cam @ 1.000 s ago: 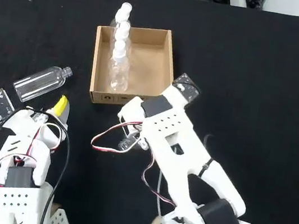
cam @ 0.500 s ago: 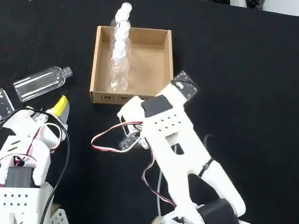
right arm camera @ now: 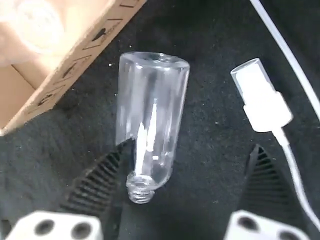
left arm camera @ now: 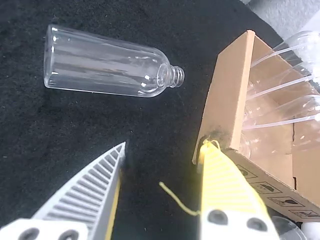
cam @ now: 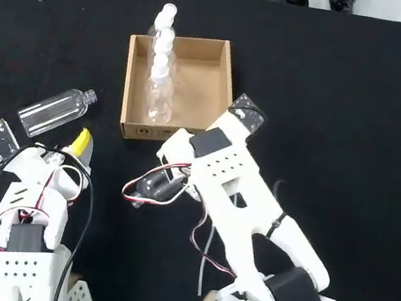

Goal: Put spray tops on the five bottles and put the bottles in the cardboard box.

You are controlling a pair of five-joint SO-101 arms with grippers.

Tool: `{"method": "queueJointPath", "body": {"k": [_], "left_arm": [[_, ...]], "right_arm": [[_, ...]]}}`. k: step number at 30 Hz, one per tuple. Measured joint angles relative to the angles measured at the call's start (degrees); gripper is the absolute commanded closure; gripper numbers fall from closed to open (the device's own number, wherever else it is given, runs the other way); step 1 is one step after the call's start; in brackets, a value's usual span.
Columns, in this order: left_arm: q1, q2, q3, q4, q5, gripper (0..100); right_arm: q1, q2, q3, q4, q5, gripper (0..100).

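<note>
My right gripper [right arm camera: 190, 149] is hanging spread wide over the bottle [right arm camera: 152, 125] lying just beside the cardboard box [right arm camera: 75, 55] (its neck is pointing away from the box).

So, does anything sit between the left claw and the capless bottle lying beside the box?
Nothing visible does. The left claw is open, and only bare black table lies between it and the capless bottle. The cardboard box has a corner close beside the claw, off to the side of that path.
</note>
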Motion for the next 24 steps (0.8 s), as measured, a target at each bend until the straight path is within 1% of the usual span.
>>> {"method": "queueJointPath", "body": {"k": [8, 14, 19, 24], "left_arm": [[0.0, 0.0, 0.0, 0.0, 0.0, 79], [0.0, 0.0, 0.0, 0.0, 0.0, 79], [0.0, 0.0, 0.0, 0.0, 0.0, 79], [0.0, 0.0, 0.0, 0.0, 0.0, 79]], "right_arm": [[0.0, 0.0, -8.3, 11.3, 0.0, 69.4], [0.0, 0.0, -8.8, 12.4, 0.1, 69.4], [0.0, 0.0, -8.8, 12.9, 6.6, 69.4], [0.0, 0.0, -9.1, 16.2, 16.0, 69.4]]}}
